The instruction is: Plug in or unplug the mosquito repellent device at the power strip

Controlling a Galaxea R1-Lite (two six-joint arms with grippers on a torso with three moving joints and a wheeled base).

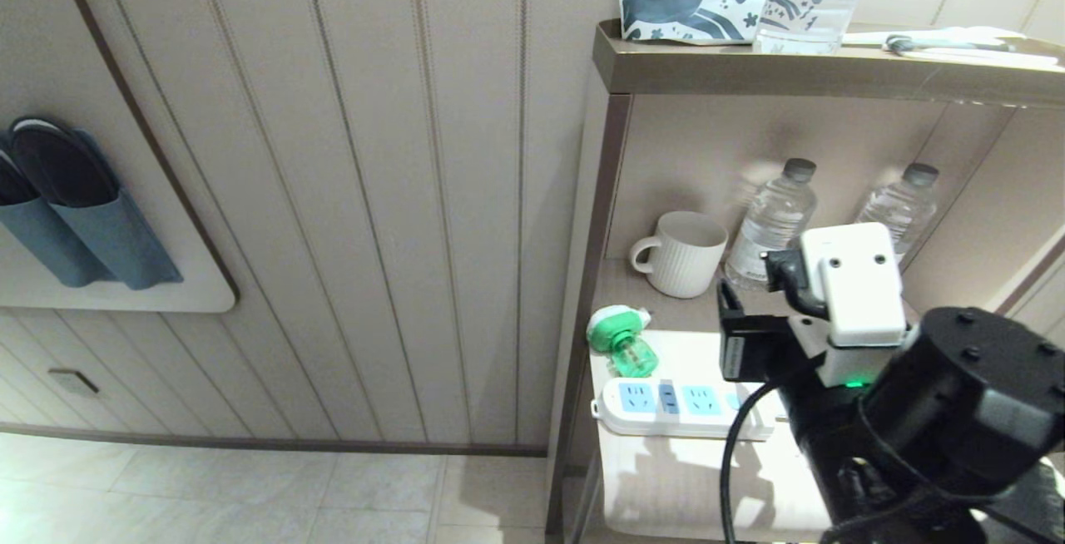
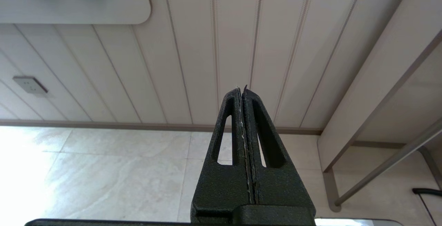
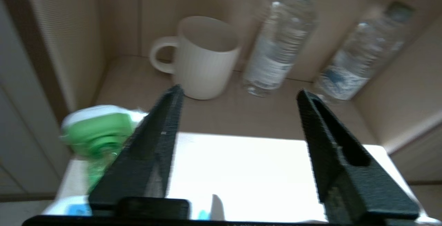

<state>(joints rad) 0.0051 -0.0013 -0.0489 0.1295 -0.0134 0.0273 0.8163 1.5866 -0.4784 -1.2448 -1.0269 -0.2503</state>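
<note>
The mosquito repellent device (image 1: 620,338) lies on its side on the shelf (image 1: 657,477), unplugged, just behind the left end of the power strip (image 1: 678,408) and in front of the white mug (image 1: 682,253). It looks light, hard and smooth, with a rounded head that could slip and a thin bottle best spared, so the firm white-and-green head seems the place to pinch. The right gripper (image 3: 238,96) hangs above the shelf with jaws spread and empty, while the left gripper (image 2: 242,93) is parked pressed together well above the floor.

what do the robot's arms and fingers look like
The right arm is glossy black with round bolted joint housings, a white boxy camera module on the wrist, a small green light and a looping black cable. Both grippers have matte black, textured, tapering fingers with slotted cut-outs.
</note>
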